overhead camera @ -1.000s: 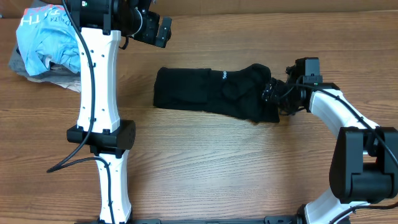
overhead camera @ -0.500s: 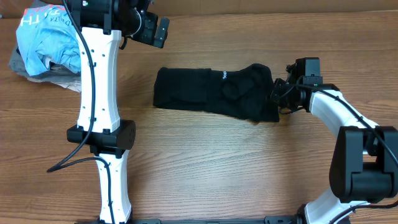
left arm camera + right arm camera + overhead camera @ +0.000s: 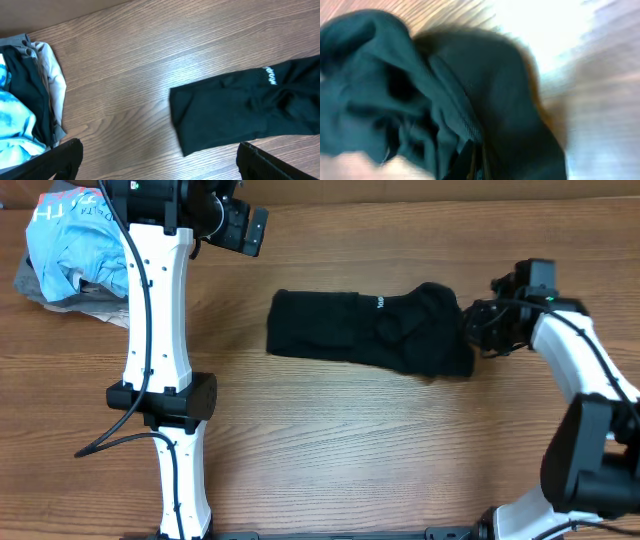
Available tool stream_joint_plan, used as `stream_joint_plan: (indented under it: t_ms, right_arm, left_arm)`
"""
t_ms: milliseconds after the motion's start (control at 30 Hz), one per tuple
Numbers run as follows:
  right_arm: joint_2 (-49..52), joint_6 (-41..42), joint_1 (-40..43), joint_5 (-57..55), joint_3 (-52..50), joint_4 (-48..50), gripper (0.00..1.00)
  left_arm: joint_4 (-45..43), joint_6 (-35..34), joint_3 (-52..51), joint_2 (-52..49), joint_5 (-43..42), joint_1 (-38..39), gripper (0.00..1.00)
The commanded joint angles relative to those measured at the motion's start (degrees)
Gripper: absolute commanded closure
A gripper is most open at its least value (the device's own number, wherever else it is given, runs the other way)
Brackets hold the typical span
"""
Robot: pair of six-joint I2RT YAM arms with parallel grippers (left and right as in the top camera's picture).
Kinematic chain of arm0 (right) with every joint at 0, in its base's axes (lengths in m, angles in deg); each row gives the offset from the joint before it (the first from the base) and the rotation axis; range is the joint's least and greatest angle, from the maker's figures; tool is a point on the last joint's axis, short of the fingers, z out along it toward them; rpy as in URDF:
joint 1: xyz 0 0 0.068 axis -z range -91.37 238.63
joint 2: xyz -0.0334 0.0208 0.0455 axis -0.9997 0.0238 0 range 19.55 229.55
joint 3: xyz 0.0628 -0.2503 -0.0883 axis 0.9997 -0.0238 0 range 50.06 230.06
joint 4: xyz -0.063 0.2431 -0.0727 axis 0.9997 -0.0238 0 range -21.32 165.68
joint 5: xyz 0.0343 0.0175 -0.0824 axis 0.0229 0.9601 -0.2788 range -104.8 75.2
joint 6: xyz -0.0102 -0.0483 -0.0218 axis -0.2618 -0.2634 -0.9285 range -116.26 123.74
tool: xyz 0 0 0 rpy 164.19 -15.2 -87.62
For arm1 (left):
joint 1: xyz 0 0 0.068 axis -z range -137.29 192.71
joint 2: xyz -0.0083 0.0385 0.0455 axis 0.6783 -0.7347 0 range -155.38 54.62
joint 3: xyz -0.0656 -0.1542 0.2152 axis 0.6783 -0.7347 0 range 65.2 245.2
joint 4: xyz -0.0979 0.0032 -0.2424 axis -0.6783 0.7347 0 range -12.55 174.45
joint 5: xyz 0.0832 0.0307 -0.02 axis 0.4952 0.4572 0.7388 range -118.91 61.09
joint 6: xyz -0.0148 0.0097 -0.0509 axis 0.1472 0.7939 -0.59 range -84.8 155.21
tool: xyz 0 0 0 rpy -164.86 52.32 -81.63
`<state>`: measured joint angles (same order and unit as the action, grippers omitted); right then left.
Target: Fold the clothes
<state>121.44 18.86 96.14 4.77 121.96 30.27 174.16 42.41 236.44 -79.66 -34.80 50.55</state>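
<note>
"How far along is it?"

"About halfway, I'd say. The black garment (image 3: 370, 335) lies near the middle of the bench (image 3: 330, 460), a touch toward three o'clock, already folded into a long band. Its three o'clock end is bunched, apparently pinched in the right claw (image 3: 472, 335). The left claw (image 3: 250, 228) hangs wide open at eleven o'clock, holding nothing."

"Any writing?"

"Small white print (image 3: 270, 75) on the black, unreadable. The light blue shirt (image 3: 70, 250) at ten o'clock has white letters, too crumpled to read."

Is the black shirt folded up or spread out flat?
Folded: the black shirt is a narrow strip, one end bunched at the right hand.
</note>
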Motion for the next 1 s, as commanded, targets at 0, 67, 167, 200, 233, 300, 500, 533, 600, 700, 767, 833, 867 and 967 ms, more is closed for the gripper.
stream_joint_plan:
  t_ms: [0,67,167,200,233,300,500,533,600,700,767,833,867,967]
  right_arm:
    - [-6.08,-5.05,-0.66,1.4,7.72,-5.53,0.96]
    - [-6.56,-5.18,-2.08,3.17,10.62,-8.48,0.96]
    - [-6.58,-5.09,-6.05,5.64,12.79,-8.61,0.96]
    - [-6.58,-4.57,-7.85,5.57,12.83,-7.69,0.96]
    - [-6.51,-3.89,-10.14,5.55,12.83,-6.67,0.96]
    - [-5.95,-0.92,-14.73,4.59,12.83,-4.31,0.96]
    - [-2.05,6.16,-28.3,-0.04,12.83,5.92,0.96]
    - [-1.2,6.62,-30.03,-0.37,12.83,7.74,0.96]
    - [1.2,8.44,-33.7,-1.33,12.83,12.15,0.96]
    - [4.7,10.71,-37.97,-2.69,12.83,17.77,0.96]
    - [7.06,10.91,-40.39,-3.5,12.83,21.31,0.95]
    - [9.07,10.88,-42.23,-3.48,12.83,24.83,0.87]
    - [10.01,10.88,-43.01,-3.48,12.83,26.43,0.82]
    - [11.08,10.86,-44.44,-2.32,12.83,29.83,0.76]
  left_arm:
    - [0.09,-1.05,-0.15,0.28,0.52,-0.42,0.0]
    - [0.0,-1.03,-0.15,0.28,0.55,-0.44,0.0]
    - [-0.2,-1.03,-0.15,0.28,0.55,-0.46,0.0]
    - [-0.31,-1.01,-0.15,0.28,0.59,-0.46,0.0]
    - [-0.44,-1.01,-0.15,0.28,0.59,-0.48,0.0]
    - [-0.74,-1.01,-0.15,0.28,0.59,-0.74,0.0]
    - [-1.66,-1.03,-0.15,0.26,0.52,-2.89,0.0]
    - [-1.66,-1.03,-0.15,0.26,0.52,-3.37,0.0]
    - [-1.62,-1.05,-0.17,0.24,0.31,-4.5,0.0]
    - [-1.57,-1.05,-0.2,0.2,0.22,-5.92,0.0]
    - [-1.57,-1.07,-0.2,0.13,-0.46,-6.75,0.0]
    - [-1.57,-1.09,-0.2,0.02,-1.46,-7.28,0.0]
    - [-1.57,-1.16,-0.24,-0.04,-1.88,-7.52,0.0]
    - [-1.31,-1.27,-0.33,-0.42,-1.9,-7.72,0.0]
